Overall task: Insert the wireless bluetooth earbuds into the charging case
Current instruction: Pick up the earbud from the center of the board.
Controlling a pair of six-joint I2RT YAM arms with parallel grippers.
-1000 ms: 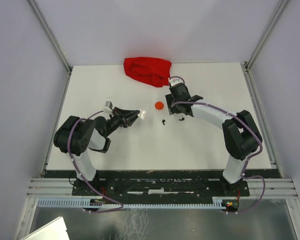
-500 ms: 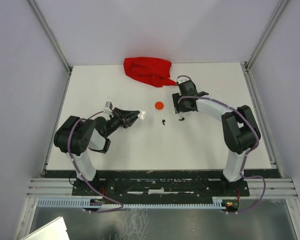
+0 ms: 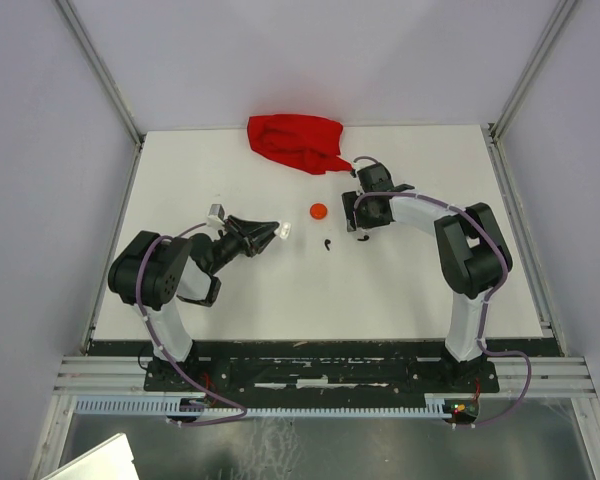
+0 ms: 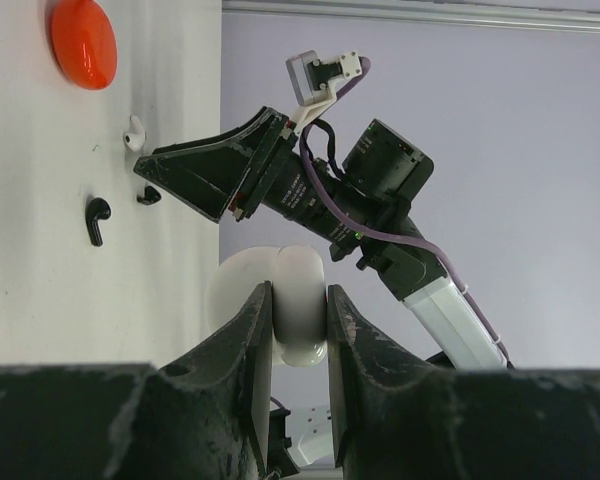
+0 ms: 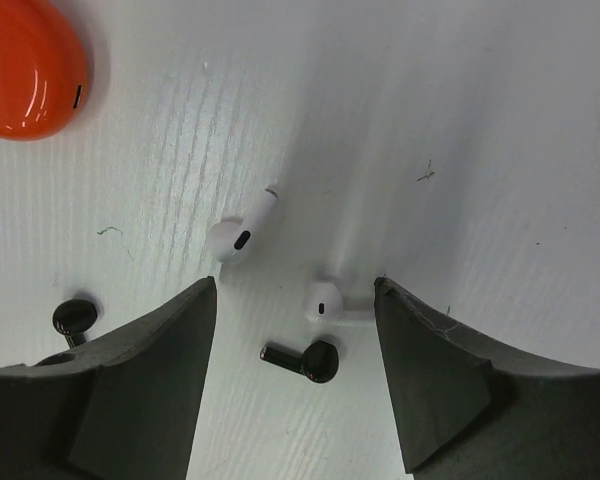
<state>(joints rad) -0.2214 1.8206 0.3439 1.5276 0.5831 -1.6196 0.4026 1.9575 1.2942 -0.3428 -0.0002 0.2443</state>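
My left gripper (image 4: 300, 305) pinches a round white plastic case (image 4: 300, 268); my right gripper (image 5: 293, 290) gapes wide, a white earbud (image 5: 323, 299) lower-centre, its stem reaching the right-hand finger's tip.

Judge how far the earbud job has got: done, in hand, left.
Done: nothing shows as seated. In hand: the left gripper is shut on the white case; the open right gripper hovers over two white earbuds. Left: grasping those, and the black earbuds beside them, then inserting.
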